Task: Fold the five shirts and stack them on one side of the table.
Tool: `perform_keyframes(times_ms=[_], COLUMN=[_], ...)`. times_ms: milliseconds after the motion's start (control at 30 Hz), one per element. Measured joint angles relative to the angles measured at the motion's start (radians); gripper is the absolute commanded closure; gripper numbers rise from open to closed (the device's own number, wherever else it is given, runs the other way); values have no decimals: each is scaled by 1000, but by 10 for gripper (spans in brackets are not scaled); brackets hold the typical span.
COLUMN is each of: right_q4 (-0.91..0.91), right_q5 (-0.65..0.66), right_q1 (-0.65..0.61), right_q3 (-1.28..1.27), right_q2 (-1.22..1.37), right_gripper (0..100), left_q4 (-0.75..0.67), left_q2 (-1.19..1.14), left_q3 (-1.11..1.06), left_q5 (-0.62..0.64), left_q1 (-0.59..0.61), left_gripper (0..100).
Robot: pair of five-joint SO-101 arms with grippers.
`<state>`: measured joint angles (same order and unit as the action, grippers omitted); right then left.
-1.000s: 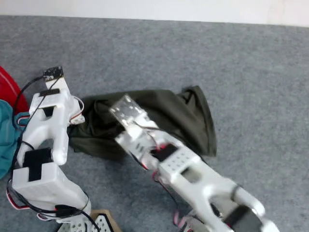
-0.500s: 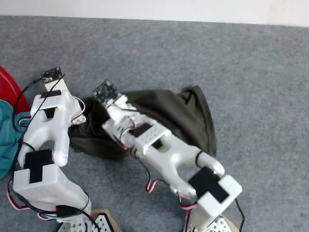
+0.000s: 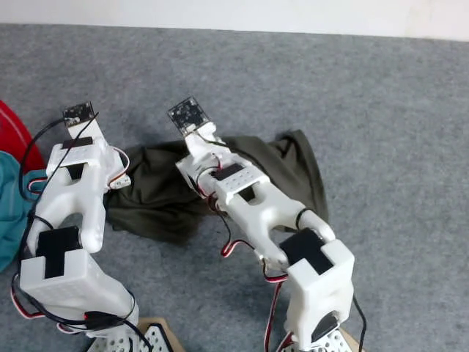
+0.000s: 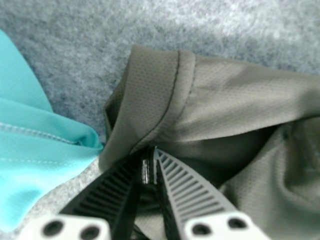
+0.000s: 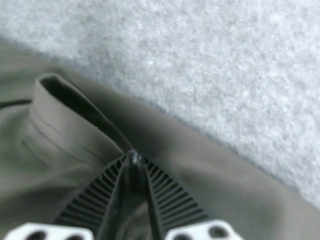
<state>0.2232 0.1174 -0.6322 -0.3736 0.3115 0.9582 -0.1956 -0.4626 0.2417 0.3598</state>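
Olive shirt (image 3: 293,180) edge pinched in left claw (image 4: 148,161), right claw (image 5: 134,160).

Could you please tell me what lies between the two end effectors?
The dark green shirt: in the high view its rumpled cloth spans the stretch between the left end effector and the right end effector, both shut on it.

High camera: fixed overhead, looks steeply down on the table (image 3: 381,110); arm bases at 6 o'clock. Left wrist camera: close-in, sights along left gripper (image 4: 148,157) onto olive shirt (image 4: 225,105). Right wrist camera: equally close along right gripper (image 5: 134,160). All three share that shirt.
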Motion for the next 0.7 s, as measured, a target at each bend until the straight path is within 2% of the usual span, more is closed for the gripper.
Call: perform_keyframes(times_ms=[267, 500, 700], right_q4=[25, 26, 26], right_q5=[0, 0, 0], right_q1=[35, -97, -107], right_q3=[-58, -269, -319], right_q2=[-124, -381, -413], right_gripper=[991, 991, 991], left_q4=[0, 0, 9], left_q2=[0, 12, 155], left_q3=[0, 6, 14], left_q5=[0, 5, 8], left_q1=[0, 0, 14], left_gripper=[954, 954, 953])
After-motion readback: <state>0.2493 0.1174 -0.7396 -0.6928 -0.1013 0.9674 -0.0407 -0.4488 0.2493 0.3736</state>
